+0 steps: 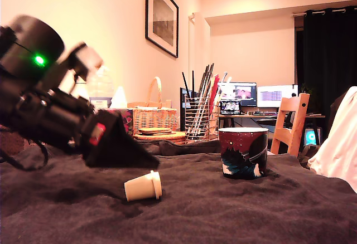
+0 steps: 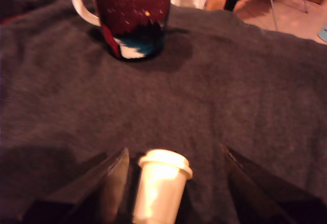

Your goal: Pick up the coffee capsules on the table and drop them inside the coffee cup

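Now we see our claw (image 2: 173,183) partly open, with the white capsule (image 2: 159,188) lying on its side below its fingers on the table (image 2: 245,96). Nothing blocks the coffee cup (image 2: 132,22) ahead. Behind stand a wire holder (image 1: 198,118) and basket (image 1: 155,118).

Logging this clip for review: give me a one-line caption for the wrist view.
Open claw above a cream-white capsule lying on the dark cloth table, maroon mug ahead.
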Motion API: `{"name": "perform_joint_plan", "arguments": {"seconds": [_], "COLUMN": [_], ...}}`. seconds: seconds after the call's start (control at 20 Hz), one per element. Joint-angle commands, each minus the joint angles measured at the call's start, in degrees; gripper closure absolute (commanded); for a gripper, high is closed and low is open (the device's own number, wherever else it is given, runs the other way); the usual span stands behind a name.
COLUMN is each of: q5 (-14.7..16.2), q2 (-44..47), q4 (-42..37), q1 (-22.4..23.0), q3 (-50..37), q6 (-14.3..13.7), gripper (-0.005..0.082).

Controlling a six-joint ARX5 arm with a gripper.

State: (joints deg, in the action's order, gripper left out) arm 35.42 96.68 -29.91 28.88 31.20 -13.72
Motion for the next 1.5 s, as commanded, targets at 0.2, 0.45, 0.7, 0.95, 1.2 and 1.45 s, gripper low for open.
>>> {"name": "perform_joint_plan", "arguments": {"seconds": [0.2,0.45,0.7,0.95,1.2,1.45], "q5": [-0.02,-1.22,-3.17,-3.34,-1.57,0.50], "q2": [4.59,4.98,4.98,4.87,4.09,0.66], "q4": [3.10,5.73,7.65,7.58,7.58,7.58], "q1": [0.15,0.15,0.15,0.15,0.15,0.15], "q3": [2.43,2.78,2.78,2.80,4.09,6.34], "q6": [-1.36,-1.33,-1.36,-1.31,-0.63,0.81], "gripper": [0.0256,0.0319,0.0528,0.0627,0.0627,0.0627]}}
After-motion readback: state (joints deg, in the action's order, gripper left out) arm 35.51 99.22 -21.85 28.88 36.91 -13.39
